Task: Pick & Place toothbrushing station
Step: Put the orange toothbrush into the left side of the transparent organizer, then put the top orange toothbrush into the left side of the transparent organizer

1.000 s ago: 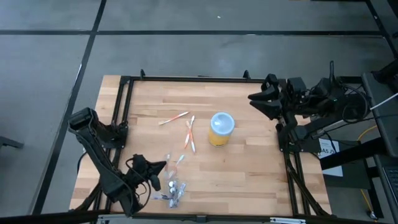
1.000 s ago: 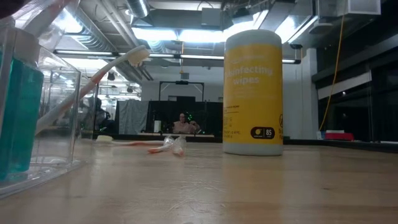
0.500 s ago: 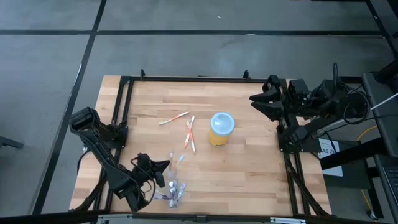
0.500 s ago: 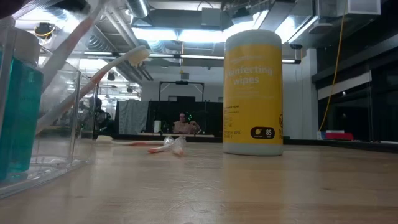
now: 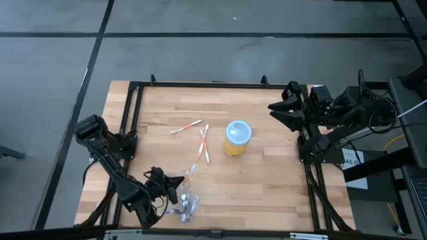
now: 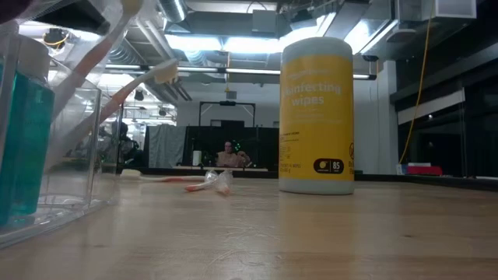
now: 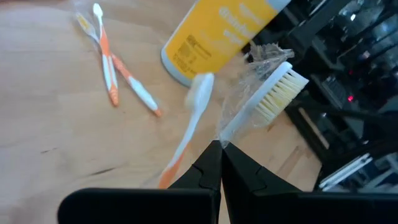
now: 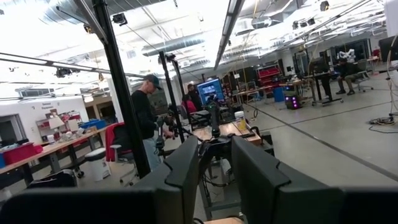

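The clear plastic holder stands near the tabletop (image 5: pixel 267 180) front edge, at about seven o'clock from the yellow canister (image 5: pixel 237 139); in the low view its clear wall stands close by with a teal tube (image 6: pixel 23 140) inside and toothbrush handles leaning out over its rim. The canister stands upright near the middle, pale-blue lid on; what it contains I cannot tell. My left gripper (image 5: pixel 172 187) hangs raised above the holder's rim, on its ten o'clock side, fingers pressed together on the handle of a wrapped toothbrush (image 7: pixel 264 102) whose white bristles point up and away from me. Three loose toothbrushes (image 5: pixel 203 143) lie flat at nine o'clock from the canister. My right gripper (image 5: pixel 279 109) hangs raised at the tabletop's right edge, fingers partly apart, holding nothing.
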Robot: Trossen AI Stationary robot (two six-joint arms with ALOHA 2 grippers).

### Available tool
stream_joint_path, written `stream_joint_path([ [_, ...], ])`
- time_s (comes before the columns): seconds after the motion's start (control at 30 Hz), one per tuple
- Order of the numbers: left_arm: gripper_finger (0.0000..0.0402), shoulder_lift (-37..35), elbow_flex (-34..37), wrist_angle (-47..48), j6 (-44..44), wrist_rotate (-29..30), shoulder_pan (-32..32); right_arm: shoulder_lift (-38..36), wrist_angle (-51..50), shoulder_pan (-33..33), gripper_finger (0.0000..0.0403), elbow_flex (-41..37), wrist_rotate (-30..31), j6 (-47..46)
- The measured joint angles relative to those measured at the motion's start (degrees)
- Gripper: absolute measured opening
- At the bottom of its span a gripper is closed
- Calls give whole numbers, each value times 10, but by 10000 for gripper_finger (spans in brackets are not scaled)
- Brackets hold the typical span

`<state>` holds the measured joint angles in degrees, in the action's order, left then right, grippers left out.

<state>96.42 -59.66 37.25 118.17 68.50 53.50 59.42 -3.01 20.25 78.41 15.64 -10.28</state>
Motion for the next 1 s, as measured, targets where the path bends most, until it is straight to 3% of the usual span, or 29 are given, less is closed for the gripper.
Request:
stream_joint_path([
  [0.23, 20, -14, 0, 2, -36, -25, 5, 0, 0, 4, 100, 0, -4, 0],
  [0.6, 151, -43, 0, 2, -43, -52, 16, 0, 0, 10, 100, 0, -2, 4],
  [0.73, 177, -61, 0, 4, -74, -31, 15, 0, 0, 10, 100, 0, -2, 4],
  [1.0, 182, -121, 0, 59, -105, 57, -12, 10, -28, 10, 100, 0, 0, -1],
])
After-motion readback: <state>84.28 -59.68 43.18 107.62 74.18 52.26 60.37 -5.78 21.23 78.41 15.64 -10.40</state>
